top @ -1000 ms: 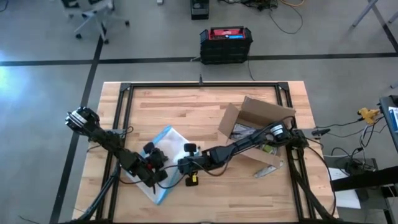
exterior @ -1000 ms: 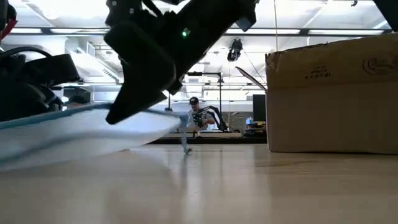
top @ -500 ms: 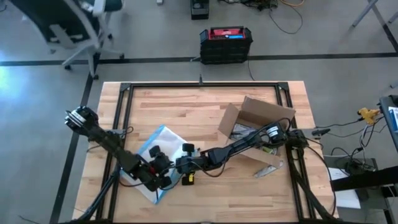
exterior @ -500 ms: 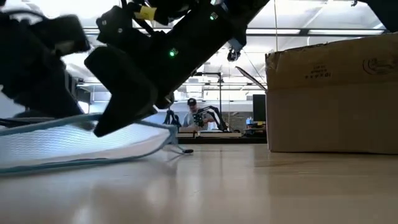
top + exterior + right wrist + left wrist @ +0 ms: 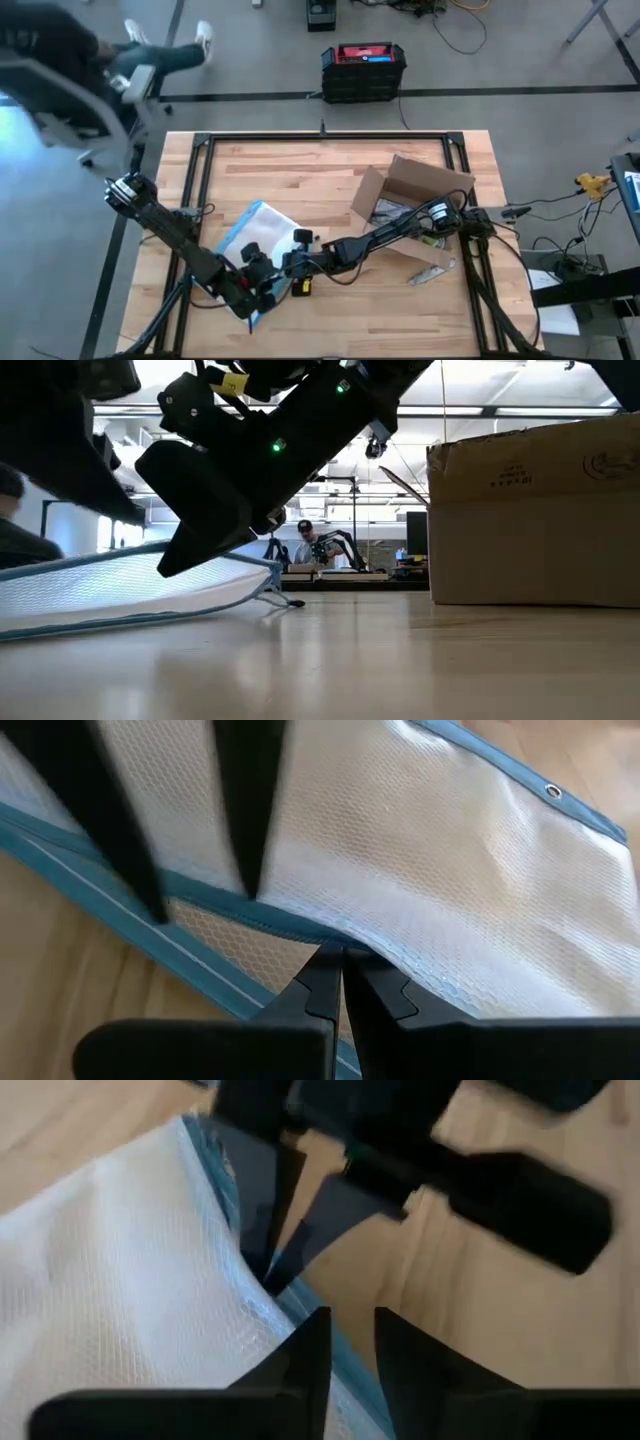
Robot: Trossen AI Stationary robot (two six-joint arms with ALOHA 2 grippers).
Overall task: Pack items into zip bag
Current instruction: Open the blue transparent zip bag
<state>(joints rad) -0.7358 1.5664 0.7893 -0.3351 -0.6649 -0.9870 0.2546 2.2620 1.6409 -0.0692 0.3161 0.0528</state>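
Near the table's six o'clock edge, left of centre in the high view, we have both grippers meeting at the mouth of the zip bag point(image 5: 258, 230), which lies flat on the wood with its blue-strip edge toward us.

Our right gripper point(image 5: 338, 982) is pinched shut on the bag's upper lip, lifting it so the mouth gapes, as the low view shows. Our left gripper point(image 5: 350, 1342) sits right at that same edge with its fingers a small way apart and nothing between them that we can see.

To do this step well, we judge the left fingers should close on the lower lip alone, not both layers, and pull gently away from the right so the opening widens without sliding the bag.

From the left gripper the bag spreads away toward twelve o'clock, its blue rim just beside the fingertips. We cannot make out the items in these views; the cardboard box point(image 5: 415, 205) stands well apart at three o'clock.
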